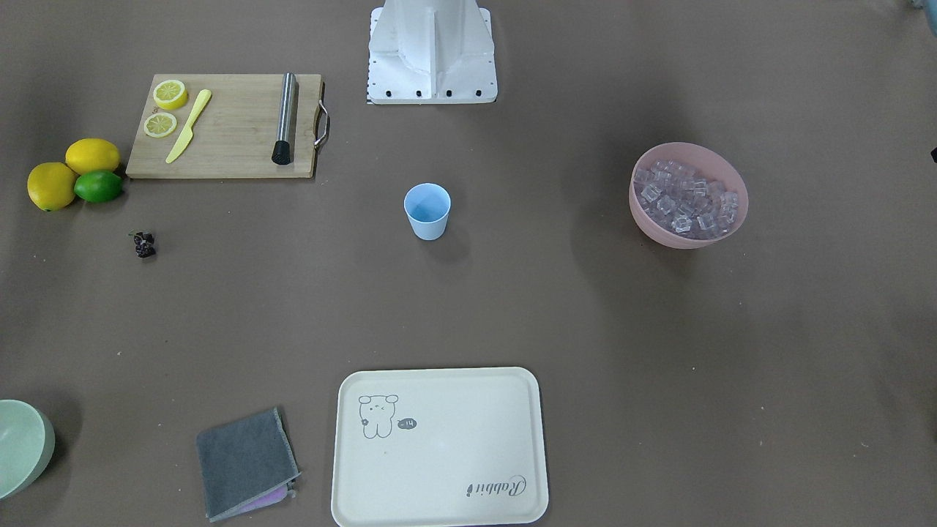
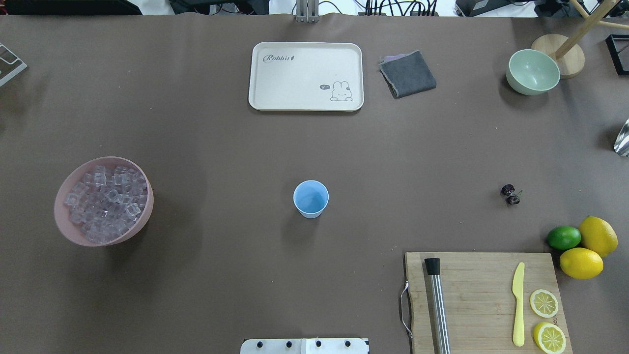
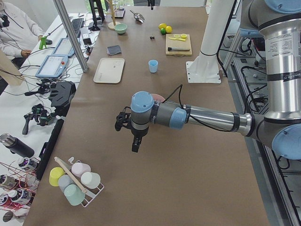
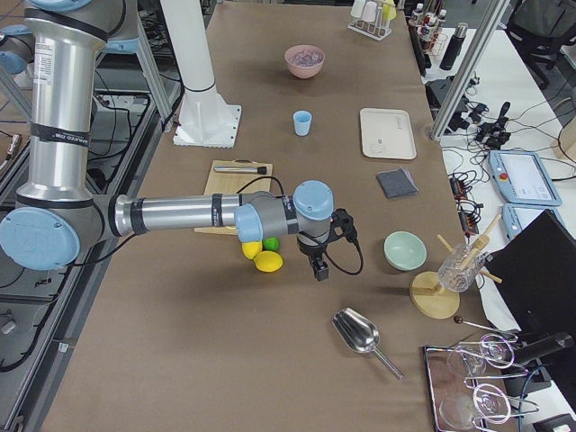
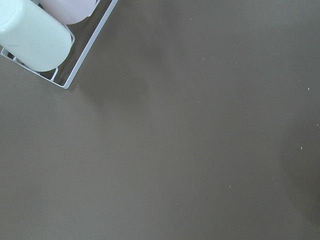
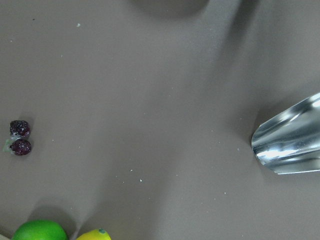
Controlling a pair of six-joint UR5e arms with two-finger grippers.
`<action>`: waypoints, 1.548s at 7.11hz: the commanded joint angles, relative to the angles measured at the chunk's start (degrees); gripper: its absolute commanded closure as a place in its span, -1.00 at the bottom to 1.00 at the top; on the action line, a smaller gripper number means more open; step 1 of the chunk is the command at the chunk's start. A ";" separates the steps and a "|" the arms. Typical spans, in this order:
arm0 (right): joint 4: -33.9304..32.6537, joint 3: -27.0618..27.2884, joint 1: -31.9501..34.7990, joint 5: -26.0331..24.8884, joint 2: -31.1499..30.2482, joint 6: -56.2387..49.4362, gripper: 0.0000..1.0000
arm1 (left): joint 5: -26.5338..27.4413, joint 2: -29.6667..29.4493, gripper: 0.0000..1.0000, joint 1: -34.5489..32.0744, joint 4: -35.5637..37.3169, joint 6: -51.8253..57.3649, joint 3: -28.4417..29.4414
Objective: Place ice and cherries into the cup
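1. Nearest the robot base [image 2: 304,345], on its right, a wooden cutting board [image 2: 481,290] with a metal handle lies on the brown surface [image 2: 196,275]. It carries a steel muddler [image 2: 437,305] with a black tip, a yellow knife [image 2: 518,305] and two lemon slices [image 2: 544,303]. Two lemons [image 2: 581,263] and a lime [image 2: 564,237] touch one another just beside the board's far right corner.

2. The cup [image 2: 310,198] stands upright at mid-surface, mouth up, blue floor visible. It is well apart from all other items.

3. The cherries [image 2: 510,194] lie on the bare surface to the cup's right, near the lime.

4. The ice [image 2: 105,201] fills a pink bowl [image 2: 73,236] to the cup's left, well apart from it.

5. At the far edge lies a cream tray [image 2: 304,73], printed "Rabbit" with a rabbit drawing and a small speech bubble too small to read. A folded grey cloth [image 2: 408,73] lies just beside it, then a pale green bowl [image 2: 533,71] touching a wooden stand [image 2: 565,56].

6. The left gripper [image 3: 135,143] hangs above the surface's left end, near a wire rack [image 3: 77,181] of pastel cups.

7. The right gripper [image 4: 319,267] hangs above the right end, between the lemons and the green bowl, with a metal scoop [image 6: 290,137] nearby.

8. Both grippers appear only in the side views, so their opening cannot be told
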 commanded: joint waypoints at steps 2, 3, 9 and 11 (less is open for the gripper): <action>-0.03 -0.04 -0.94 -0.02 -0.03 0.00 -1.00 | 0.53 -5.10 -0.94 9.44 -2.24 -16.00 -1.70; -0.03 -0.04 -1.11 -0.02 -0.03 0.00 -1.00 | 0.63 -5.21 -0.94 12.72 -6.27 -22.20 -2.85; -0.03 -0.31 -1.91 0.07 -0.38 0.00 -1.00 | 2.20 -12.77 -0.93 26.18 -8.86 -46.38 -4.27; -0.03 -0.31 -2.08 -0.02 -0.47 0.00 -1.00 | 8.00 -10.94 -0.95 29.97 -8.77 -52.91 -4.71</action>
